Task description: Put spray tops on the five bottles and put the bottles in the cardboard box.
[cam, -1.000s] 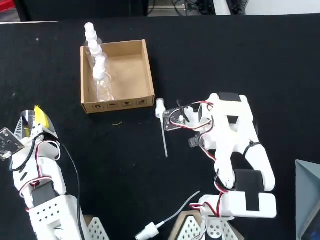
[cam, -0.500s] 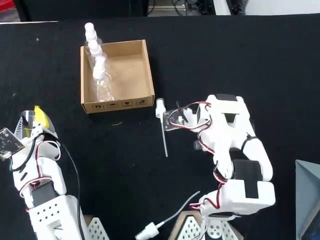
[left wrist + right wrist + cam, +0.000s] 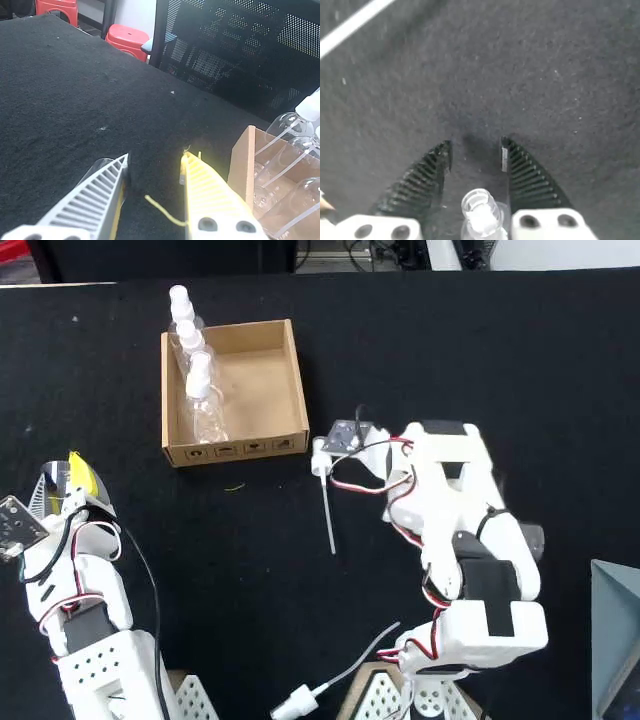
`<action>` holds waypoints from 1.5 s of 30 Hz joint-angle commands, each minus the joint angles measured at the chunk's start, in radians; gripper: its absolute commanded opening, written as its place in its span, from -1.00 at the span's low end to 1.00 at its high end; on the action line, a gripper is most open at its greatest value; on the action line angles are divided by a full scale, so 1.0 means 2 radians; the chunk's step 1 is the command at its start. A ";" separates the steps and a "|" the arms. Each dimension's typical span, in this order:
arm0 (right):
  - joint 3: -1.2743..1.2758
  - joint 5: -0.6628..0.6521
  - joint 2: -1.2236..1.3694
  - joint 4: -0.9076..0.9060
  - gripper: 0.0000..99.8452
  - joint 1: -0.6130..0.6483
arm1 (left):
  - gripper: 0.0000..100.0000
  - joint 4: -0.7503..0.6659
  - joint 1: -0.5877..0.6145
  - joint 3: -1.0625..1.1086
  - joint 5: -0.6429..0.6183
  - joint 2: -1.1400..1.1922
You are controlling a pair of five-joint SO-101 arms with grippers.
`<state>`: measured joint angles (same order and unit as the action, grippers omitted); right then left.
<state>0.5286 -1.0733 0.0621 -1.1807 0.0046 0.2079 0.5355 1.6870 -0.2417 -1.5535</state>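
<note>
I see the right gripper (image 3: 475, 144) pinching an open-necked bottle (image 3: 481, 207), seated deep between the jaws near their base. Left gripper (image 3: 155, 157) jaws spread, box (image 3: 240, 160) near.

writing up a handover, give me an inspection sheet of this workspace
surface: black table
job's things: cardboard box holds three topped bottles; one spray top lies by the right gripper, another spray top at the near edge
clutter: small scrap beside the box
grippers: left gripper open, empty; right gripper shut on an uncapped bottle
cables: wires looped along both arms
surroundings: mesh chair, red stools
</note>
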 commanded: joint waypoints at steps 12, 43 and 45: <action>-0.053 0.012 -0.004 -0.076 -0.36 0.015 | -0.70 -0.009 -0.006 0.011 0.002 -0.004; -0.080 -0.202 -0.100 -0.209 -0.26 -0.158 | -0.69 -0.010 -0.007 0.011 0.002 -0.004; -0.080 -0.216 -0.100 -0.222 -0.26 -0.165 | -0.69 -0.010 -0.007 0.011 0.002 -0.004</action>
<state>0.4258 -1.4615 -0.0729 -1.5858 -0.2869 0.2079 0.5355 1.6870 -0.2417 -1.5535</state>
